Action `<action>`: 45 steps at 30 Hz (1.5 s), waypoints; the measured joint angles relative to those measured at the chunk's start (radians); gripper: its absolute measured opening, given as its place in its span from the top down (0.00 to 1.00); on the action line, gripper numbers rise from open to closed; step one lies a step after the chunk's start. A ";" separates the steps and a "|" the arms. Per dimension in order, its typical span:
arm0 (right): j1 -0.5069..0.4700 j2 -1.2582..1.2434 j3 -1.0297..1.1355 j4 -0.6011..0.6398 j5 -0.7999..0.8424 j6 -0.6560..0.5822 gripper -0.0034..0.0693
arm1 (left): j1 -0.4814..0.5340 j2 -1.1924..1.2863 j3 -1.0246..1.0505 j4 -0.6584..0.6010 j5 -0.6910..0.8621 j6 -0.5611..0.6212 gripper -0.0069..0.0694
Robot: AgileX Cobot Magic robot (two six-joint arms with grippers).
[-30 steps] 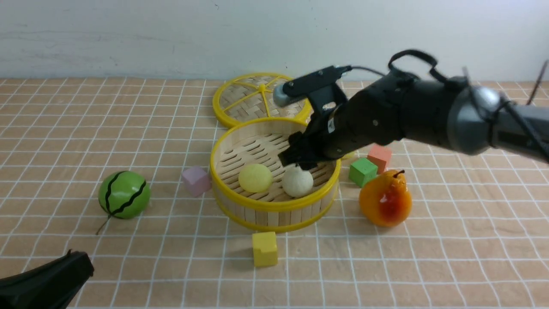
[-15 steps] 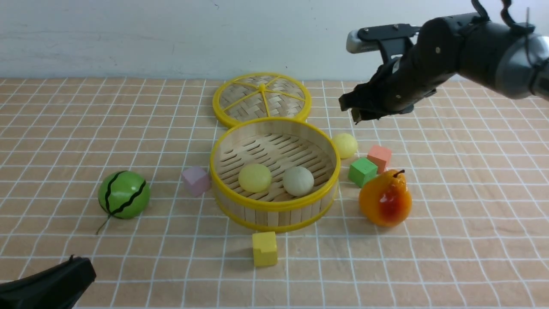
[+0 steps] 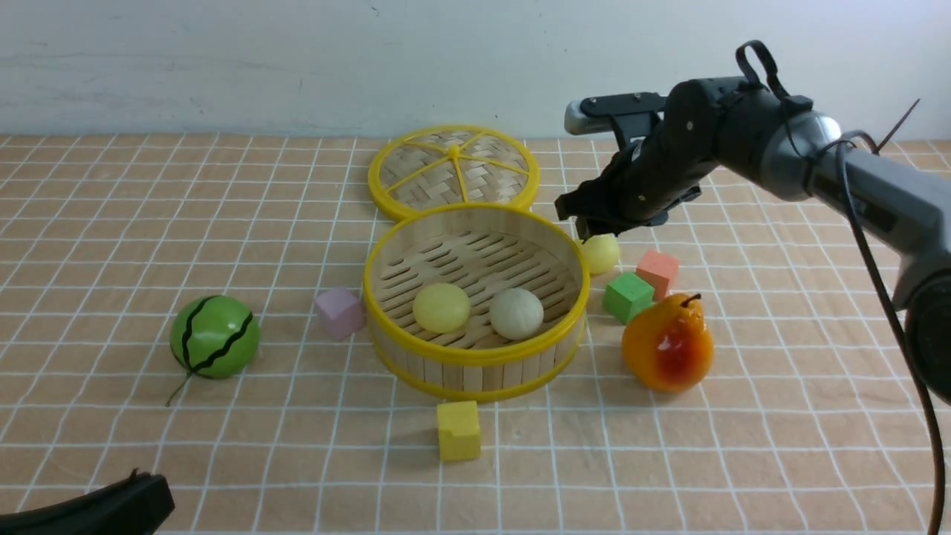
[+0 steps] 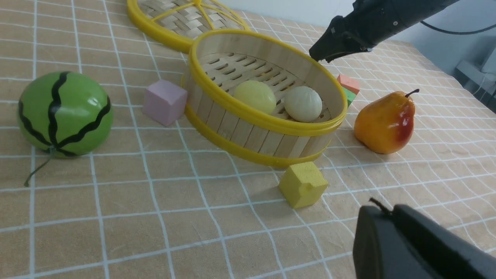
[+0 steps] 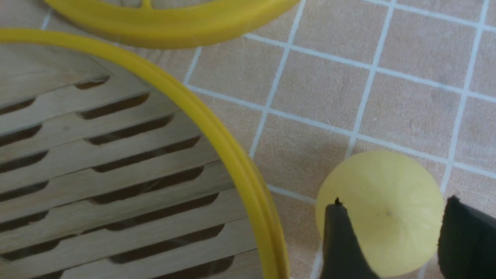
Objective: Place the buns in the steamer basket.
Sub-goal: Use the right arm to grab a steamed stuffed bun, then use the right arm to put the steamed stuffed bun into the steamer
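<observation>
The steamer basket (image 3: 475, 358) stands mid-table. Inside lie a pale yellow bun (image 3: 442, 307) and an off-white bun (image 3: 515, 313); both also show in the left wrist view, the yellow bun (image 4: 254, 96) and the off-white bun (image 4: 303, 103). A third pale yellow bun (image 3: 599, 253) lies on the table just outside the basket's right rim. My right gripper (image 3: 587, 227) is open just above it. In the right wrist view its fingers (image 5: 341, 240) straddle that bun (image 5: 381, 182); I cannot tell if they touch it. My left gripper (image 4: 381, 211) is shut and empty at the near left corner.
The flat woven lid (image 3: 453, 172) lies behind the basket. A green cube (image 3: 628, 296), a coral cube (image 3: 657, 273) and an orange pear (image 3: 667, 345) sit right of it. A pink cube (image 3: 339, 313) and watermelon ball (image 3: 215, 336) are left, a yellow cube (image 3: 458, 430) in front.
My right gripper left the basket, rose to the far right, then came down over the yellow bun outside the rim. The off-white bun stays in the basket. The left arm barely moved.
</observation>
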 joint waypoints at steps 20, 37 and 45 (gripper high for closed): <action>-0.001 0.063 -0.005 -0.023 -0.105 0.004 0.68 | 0.000 0.000 0.000 0.001 0.003 0.000 0.85; 0.003 -0.120 -0.004 -0.008 0.043 -0.020 0.95 | 0.000 0.000 0.000 0.002 0.003 0.000 0.83; 0.079 -0.154 -0.008 0.232 0.067 -0.156 0.95 | 0.000 0.000 0.000 0.002 0.003 0.000 0.82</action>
